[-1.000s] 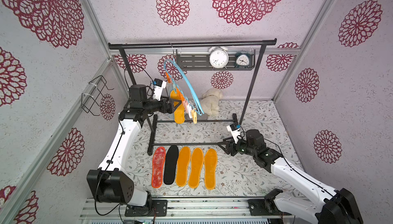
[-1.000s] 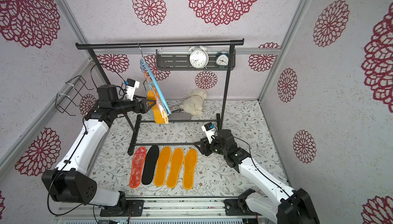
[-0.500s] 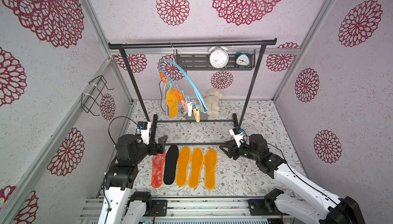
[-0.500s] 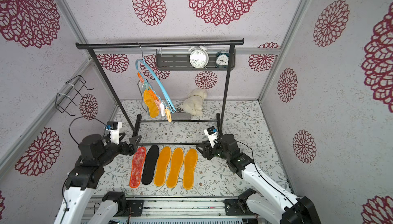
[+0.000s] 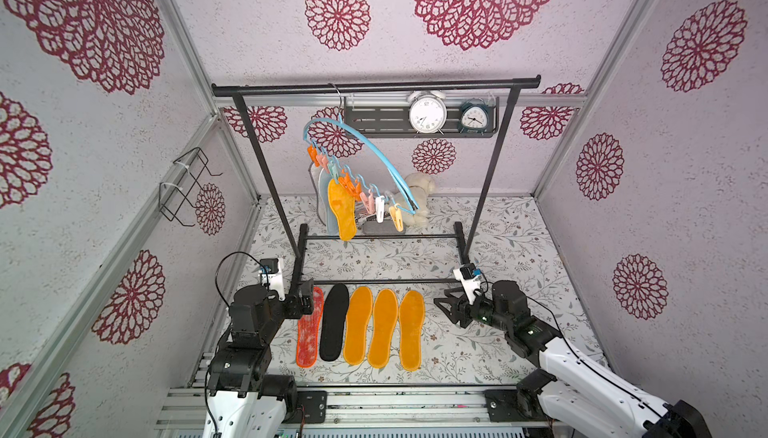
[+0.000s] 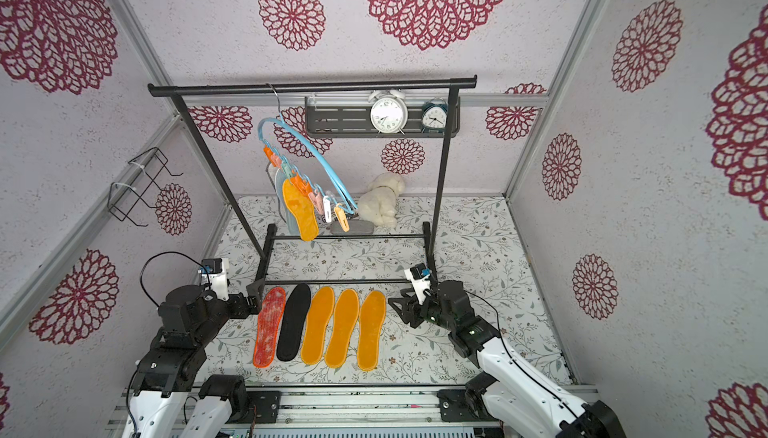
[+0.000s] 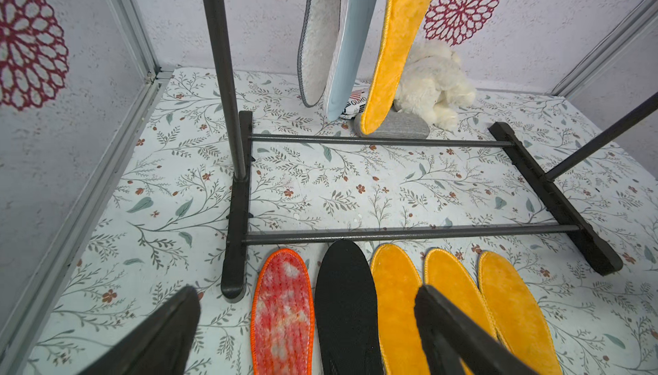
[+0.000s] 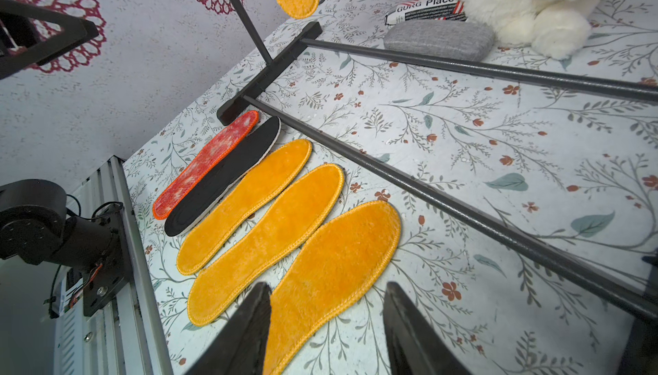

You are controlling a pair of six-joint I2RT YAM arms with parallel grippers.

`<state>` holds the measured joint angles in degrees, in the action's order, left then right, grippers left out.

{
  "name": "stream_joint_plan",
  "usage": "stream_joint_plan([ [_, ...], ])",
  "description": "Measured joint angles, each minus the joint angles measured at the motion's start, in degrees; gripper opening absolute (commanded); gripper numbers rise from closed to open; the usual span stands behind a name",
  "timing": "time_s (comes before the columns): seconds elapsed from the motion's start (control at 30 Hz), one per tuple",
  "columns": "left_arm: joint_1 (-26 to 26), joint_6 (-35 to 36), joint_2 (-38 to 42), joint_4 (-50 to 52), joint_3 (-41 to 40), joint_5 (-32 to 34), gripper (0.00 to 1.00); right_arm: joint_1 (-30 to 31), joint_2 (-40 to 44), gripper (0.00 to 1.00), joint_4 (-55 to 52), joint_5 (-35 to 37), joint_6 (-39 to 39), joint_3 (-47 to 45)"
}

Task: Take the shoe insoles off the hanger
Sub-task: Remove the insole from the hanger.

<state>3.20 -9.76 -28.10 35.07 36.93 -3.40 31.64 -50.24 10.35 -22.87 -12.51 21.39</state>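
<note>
- Insoles: five lie flat on the tabletop (image 5: 498,240) in a row just in front of the rack's (image 5: 374,82) front bottom bar, toes toward it.
- The red insole (image 5: 309,328) is nearest the rack's left foot. Next to it is the black insole (image 5: 334,328), then three orange insoles (image 5: 383,328) side by side toward the rack's right foot.
- Three more hang from the hanger (image 5: 374,150). The hanging orange insole (image 5: 341,207) is in front, with a pale blue insole (image 7: 350,35) and a grey insole (image 7: 320,28) behind it. Their lower ends dangle near the rack's rear bottom bar.
- The hanger hooks over the rack's top bar, left of its middle, and hangs tilted. Several pegs (image 5: 380,207) along its low end grip nothing.
- The left hand (image 5: 306,296) sits low by the rack's left foot, beside the red insole's toe. Its fingers are spread wide with nothing between them.
- The right hand (image 5: 448,311) sits low near the rack's right foot, beside the last orange insole and clear of it. Its fingers are parted and it holds nothing.
- A white plush toy (image 5: 415,203) and a grey pouch (image 5: 378,227) lie behind the rack's rear bottom bar.
</note>
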Motion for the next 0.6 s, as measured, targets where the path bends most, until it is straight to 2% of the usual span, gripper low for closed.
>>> stream_joint_plan([
  [0.1,0.04,-0.15,0.15,0.0,0.0,-0.11,0.97,0.0,-4.07,0.54,3.28,-1.4,0.0,1.05],
  [0.27,0.17,-0.22,0.39,0.15,0.0,-0.33,0.97,-0.04,-17.38,0.53,9.94,-4.87,0.0,8.57],
  [0.6,0.31,-0.22,0.42,0.42,0.09,-0.92,0.97,-0.28,-51.15,0.56,25.88,-14.95,-3.19,41.66],
])
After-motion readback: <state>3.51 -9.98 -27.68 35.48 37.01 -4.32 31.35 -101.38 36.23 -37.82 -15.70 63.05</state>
